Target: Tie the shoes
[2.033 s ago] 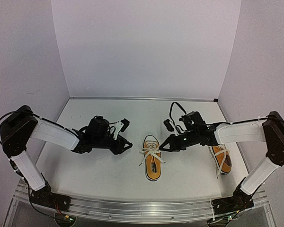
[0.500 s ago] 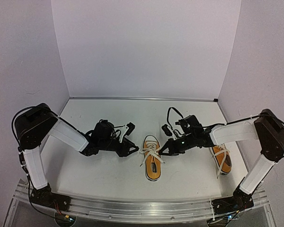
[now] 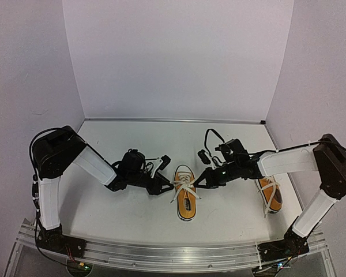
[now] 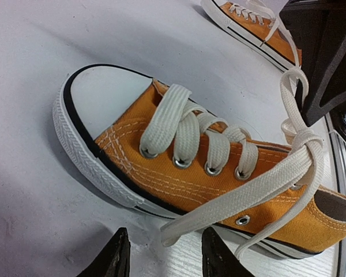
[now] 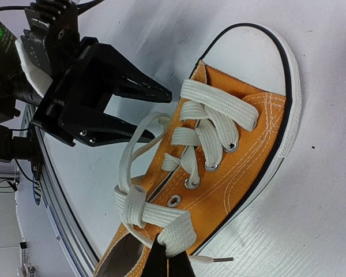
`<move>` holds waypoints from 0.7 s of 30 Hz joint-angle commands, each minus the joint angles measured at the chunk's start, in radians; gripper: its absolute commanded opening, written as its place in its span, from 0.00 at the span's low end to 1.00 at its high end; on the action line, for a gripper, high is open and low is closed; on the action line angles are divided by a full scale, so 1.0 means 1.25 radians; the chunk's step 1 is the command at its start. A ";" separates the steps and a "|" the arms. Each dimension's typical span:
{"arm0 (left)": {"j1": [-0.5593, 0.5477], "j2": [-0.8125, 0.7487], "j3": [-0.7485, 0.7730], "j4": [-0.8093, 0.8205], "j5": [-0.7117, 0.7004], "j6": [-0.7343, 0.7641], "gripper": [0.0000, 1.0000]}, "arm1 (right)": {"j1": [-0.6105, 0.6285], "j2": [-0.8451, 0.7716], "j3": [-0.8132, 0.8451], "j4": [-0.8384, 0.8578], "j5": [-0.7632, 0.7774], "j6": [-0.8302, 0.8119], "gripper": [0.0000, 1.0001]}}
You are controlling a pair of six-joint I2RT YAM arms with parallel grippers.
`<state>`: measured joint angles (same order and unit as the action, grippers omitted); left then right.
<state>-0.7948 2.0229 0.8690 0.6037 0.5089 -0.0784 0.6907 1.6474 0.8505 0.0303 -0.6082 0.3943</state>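
— Two changes in the last couple of seconds. The left gripper (image 3: 166, 184), which sat well off to the side, has come in beside the small orange canvas sneaker (image 3: 185, 202) with its white rubber toe cap. The right gripper (image 5: 169, 261) has snapped closed.
— Closed on what?
— On the long white flat lace (image 5: 161, 228). From the right wrist, its fingers are pinched together with the broad strand running into their tips. From the left wrist, that strand rises to the black gripper body.
— And the left one?
— About half open, holding nothing. Its fingers (image 4: 118, 259) sit either side of the other strand's loose end, low by the sole. I judge one end is secured and the other is next to be taken, so the tying has barely begun.
— Where are the shoes?
— That sneaker lies in the middle of the white table (image 3: 127, 222), toe away from the arm bases, between the two grippers. The second orange sneaker (image 3: 270, 196) is well apart, near the right edge, with its laces trailing across it.
— What can't you make out?
— The right pinch itself is cut off at the frame's bottom edge. I cannot tell whether the strands at the top eyelets are knotted or merely crossed. From above, the second sneaker's toe end sits under the right forearm, and the left wrist view crops it.
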 commanded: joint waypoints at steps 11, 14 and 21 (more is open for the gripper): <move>0.004 0.013 0.014 0.094 0.077 0.017 0.12 | 0.005 -0.026 0.000 -0.021 0.040 -0.011 0.00; 0.005 -0.003 0.000 0.093 0.053 0.016 0.01 | 0.005 -0.029 -0.001 -0.024 0.047 -0.014 0.00; 0.005 -0.054 -0.021 0.010 -0.028 0.028 0.00 | 0.004 -0.049 -0.007 -0.065 0.079 -0.023 0.00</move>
<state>-0.7948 2.0290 0.8611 0.6530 0.5423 -0.0615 0.6907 1.6381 0.8497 -0.0209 -0.5516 0.3881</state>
